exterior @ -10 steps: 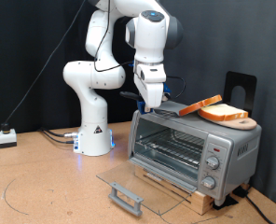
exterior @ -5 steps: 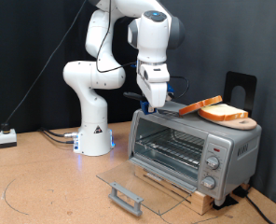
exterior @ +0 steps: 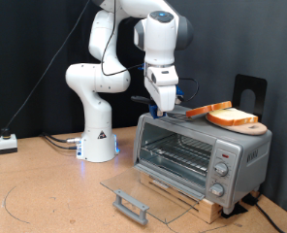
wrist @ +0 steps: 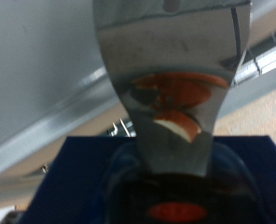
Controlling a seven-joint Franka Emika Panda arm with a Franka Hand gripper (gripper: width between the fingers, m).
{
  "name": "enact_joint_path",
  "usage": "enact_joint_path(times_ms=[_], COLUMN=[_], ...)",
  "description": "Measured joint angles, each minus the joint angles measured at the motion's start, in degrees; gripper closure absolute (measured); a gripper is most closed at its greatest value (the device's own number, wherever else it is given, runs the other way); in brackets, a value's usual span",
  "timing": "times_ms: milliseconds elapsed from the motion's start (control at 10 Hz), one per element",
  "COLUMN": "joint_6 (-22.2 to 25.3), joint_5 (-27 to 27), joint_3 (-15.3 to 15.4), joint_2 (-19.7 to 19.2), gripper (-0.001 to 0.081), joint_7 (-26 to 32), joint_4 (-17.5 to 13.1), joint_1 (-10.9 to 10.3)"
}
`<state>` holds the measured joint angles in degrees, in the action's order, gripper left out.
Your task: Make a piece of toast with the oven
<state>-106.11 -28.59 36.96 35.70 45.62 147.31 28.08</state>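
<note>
The silver-grey oven (exterior: 187, 148) stands at the exterior view's right with its glass door (exterior: 143, 191) dropped open and its wire rack (exterior: 177, 152) bare. Two bread slices lie on a wooden board (exterior: 252, 129) on top of the oven. One piece of toast (exterior: 209, 108) is tilted up against the other slice (exterior: 234, 118), which lies flat. My gripper (exterior: 169, 101) hangs over the oven's top, shut on a metal spatula's black handle (exterior: 181, 96). The wrist view shows the shiny blade (wrist: 171, 75) and the black handle (wrist: 101, 177); my fingers do not show there.
The oven sits on a wooden base (exterior: 197, 201). Two knobs (exterior: 220, 170) are on its front right. A black stand (exterior: 250, 92) rises behind the board. The robot base (exterior: 98, 136) and a small white box (exterior: 8, 143) with cables are at the left.
My gripper has shifted a little to the exterior view's right along the oven top, pushing the spatula further under the tilted slice.
</note>
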Motion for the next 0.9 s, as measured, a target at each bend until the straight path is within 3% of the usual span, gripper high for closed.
enact_joint_path(times_ms=[400,900], joint_6=[3.28,2.42], joint_5=[-1.74,-1.48], joint_3=[-2.63,-1.03], joint_2=[0.12,-0.10], gripper=[0.0410,0.0410], joint_7=[1.71,-1.31], joint_4=[-3.95,-4.84], joint_1=[-0.24,0.31])
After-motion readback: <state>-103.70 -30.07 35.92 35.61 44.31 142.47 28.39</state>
